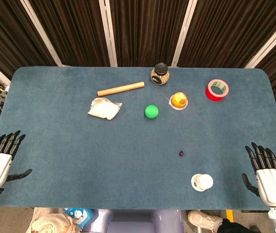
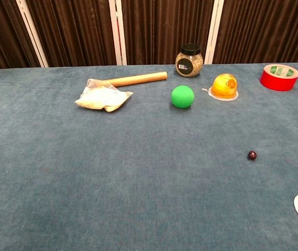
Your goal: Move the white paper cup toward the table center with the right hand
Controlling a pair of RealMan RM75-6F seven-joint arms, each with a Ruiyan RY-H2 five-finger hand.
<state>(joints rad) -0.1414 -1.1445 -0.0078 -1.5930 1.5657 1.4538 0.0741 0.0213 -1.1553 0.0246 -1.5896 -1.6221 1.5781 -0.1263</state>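
While both arms sit at the near corners, I see my right hand [image 1: 269, 175] empty with fingers spread wide, resting well apart from the white paper cup [image 1: 202, 182], which lies near the front edge of the blue table [image 1: 79, 155], right of centre. My left hand [image 1: 1, 160] is likewise spread and holds nothing. A small dark bead [image 1: 181, 153] lies just beyond the cup; a green ball [image 1: 151, 111] sits farther back.
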